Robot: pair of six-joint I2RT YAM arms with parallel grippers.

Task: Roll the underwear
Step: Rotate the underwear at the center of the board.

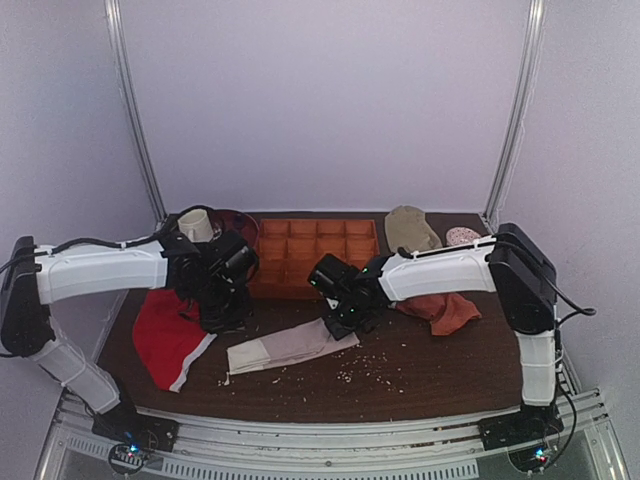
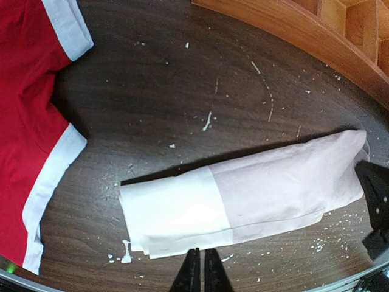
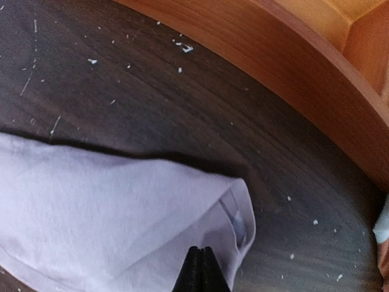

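The underwear (image 1: 292, 346) lies on the table (image 1: 430, 385) between the two arms, folded into a long flat strip and not yet rolled; its long axis runs left to right, the right end tilted a little farther from the bases; the white waistband (image 2: 173, 213) points toward the left arm, the pink end toward the right arm. The right gripper (image 3: 201, 250) sits right at the pink end, fingers pressed together over the cloth's corner; whether a fold is caught between them I cannot tell. The left gripper (image 2: 201, 254) hangs just beside the strip's long edge near the waistband seam, fingers all but together, pinching nothing. The right arm is nearer a short end; a roll would likely start there and travel along the strip toward the waistband.
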